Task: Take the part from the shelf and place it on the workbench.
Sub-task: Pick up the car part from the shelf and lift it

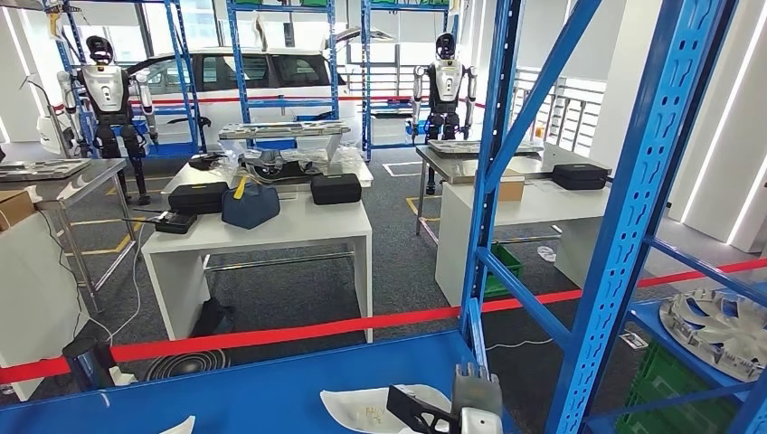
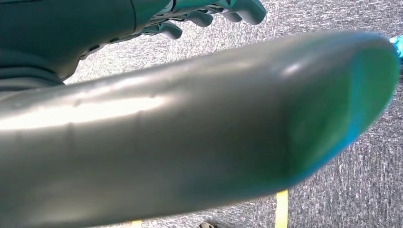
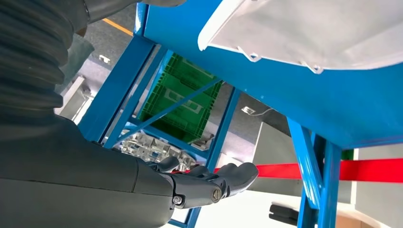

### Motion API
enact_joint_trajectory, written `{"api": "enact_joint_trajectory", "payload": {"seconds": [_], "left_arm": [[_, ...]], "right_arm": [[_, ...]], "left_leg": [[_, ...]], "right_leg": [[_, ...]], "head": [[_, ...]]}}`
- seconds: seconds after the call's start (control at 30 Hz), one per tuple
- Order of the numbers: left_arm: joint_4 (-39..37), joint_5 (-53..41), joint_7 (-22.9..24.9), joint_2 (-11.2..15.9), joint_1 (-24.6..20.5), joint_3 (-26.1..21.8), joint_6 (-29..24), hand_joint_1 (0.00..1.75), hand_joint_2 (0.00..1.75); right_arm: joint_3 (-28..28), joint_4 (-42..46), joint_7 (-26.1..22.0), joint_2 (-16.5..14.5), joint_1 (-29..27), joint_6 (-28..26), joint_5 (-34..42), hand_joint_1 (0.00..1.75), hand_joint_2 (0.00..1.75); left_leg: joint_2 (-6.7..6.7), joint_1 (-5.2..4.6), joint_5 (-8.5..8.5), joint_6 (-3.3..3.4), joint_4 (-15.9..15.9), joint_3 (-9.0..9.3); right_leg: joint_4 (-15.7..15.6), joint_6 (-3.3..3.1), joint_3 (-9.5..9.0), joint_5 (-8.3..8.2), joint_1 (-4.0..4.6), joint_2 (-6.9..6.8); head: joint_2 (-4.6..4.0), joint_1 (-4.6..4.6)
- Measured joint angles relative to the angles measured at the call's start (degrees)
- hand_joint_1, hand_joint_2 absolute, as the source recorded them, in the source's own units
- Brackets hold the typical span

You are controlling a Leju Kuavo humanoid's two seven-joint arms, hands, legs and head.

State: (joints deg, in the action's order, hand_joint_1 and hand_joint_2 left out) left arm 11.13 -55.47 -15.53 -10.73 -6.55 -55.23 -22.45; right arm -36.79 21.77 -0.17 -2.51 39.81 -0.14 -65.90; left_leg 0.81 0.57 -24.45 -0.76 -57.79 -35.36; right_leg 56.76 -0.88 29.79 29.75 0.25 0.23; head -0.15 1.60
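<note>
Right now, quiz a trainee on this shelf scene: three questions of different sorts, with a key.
1. True or false: the right hand already holds the white part on the blue shelf.
2. The green crate sits: A) on the white table, B) low inside the shelf frame, C) on the blue shelf beside the white part.
3. Fill in: the tape strung in front of the tables is ____.

Key: 1 false; 2 B; 3 red.

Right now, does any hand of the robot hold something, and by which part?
Nothing is held: the right hand is bare near the white curved plastic part; the left hand too.
</note>
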Motion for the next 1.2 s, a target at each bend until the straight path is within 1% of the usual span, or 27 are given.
{"api": "enact_joint_trajectory", "payload": {"seconds": [0.37,0.7,0.83,1.2], "left_arm": [[0.0,-0.6,0.2,-0.1,-0.4,0.0,0.2,0.0,0.0],[0.0,-1.0,0.3,-0.5,-0.4,0.0,0.2,0.0,0.0],[-0.1,-1.4,0.5,-0.6,-0.4,0.0,0.2,0.0,0.0],[-0.2,-1.3,0.0,-1.0,-0.3,0.0,0.1,0.0,0.0]], "right_arm": [[0.0,-1.6,0.0,0.5,-0.1,1.1,-0.8,0.0,1.75],[-0.5,-1.8,0.0,0.4,-1.4,0.5,-2.7,0.0,1.75],[-1.9,-2.0,0.0,-0.2,-1.5,0.4,-4.4,0.0,1.75],[-8.3,-2.7,-0.1,-1.1,-1.4,-0.2,-8.7,0.0,1.75]], "left_leg": [[-0.02,0.0,0.0,0.0,0.0,0.02],[-0.02,0.0,-0.01,-0.01,0.0,0.02],[-0.02,0.0,-0.01,-0.01,0.0,0.02],[-0.01,0.0,-0.01,-0.01,0.0,0.02]], "right_leg": [[0.0,0.0,0.01,0.0,0.0,0.01],[0.0,0.0,-0.01,0.01,0.01,0.01],[0.0,0.0,-0.01,0.01,0.01,0.01],[0.0,-0.01,-0.02,0.01,0.01,0.0]], "head": [[0.01,0.0],[0.01,0.0],[0.0,0.0],[0.01,0.0]]}}
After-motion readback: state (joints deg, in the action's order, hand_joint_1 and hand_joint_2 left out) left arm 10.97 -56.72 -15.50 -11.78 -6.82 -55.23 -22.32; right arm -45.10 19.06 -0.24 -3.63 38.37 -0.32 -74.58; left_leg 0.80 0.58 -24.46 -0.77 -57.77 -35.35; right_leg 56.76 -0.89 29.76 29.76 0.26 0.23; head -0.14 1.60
